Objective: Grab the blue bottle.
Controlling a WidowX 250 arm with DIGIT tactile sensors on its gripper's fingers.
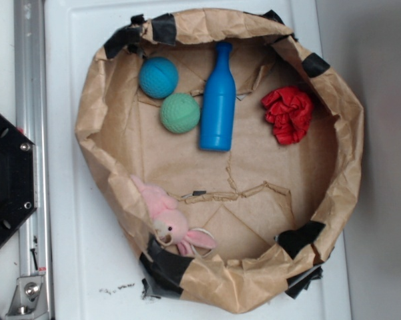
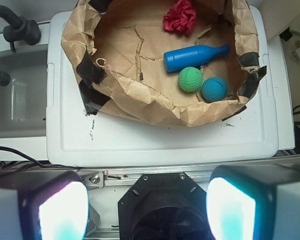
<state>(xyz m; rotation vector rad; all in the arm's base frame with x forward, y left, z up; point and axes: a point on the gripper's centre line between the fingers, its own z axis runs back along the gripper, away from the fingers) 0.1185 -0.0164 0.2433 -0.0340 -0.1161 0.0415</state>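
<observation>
The blue bottle point(image 1: 217, 103) point(image 2: 193, 56) lies on its side on the floor of a crumpled brown paper basin point(image 1: 100, 113) point(image 2: 154, 102). Its neck points toward the basin's far rim in the exterior view. My gripper point(image 2: 147, 210) does not show in the exterior view. In the wrist view its two fingers point(image 2: 62, 212) sit wide apart at the bottom, high above the robot's black base and well short of the basin. The jaws are open with nothing between them.
Beside the bottle lie a green ball point(image 1: 180, 113) point(image 2: 190, 79) and a teal-blue ball point(image 1: 158, 77) point(image 2: 214, 89). A red crumpled cloth point(image 1: 288, 113) point(image 2: 179, 16) lies on the bottle's other side. A pink plush bunny point(image 1: 168, 220) leans on the basin wall. A white lid point(image 2: 140, 140) carries the basin.
</observation>
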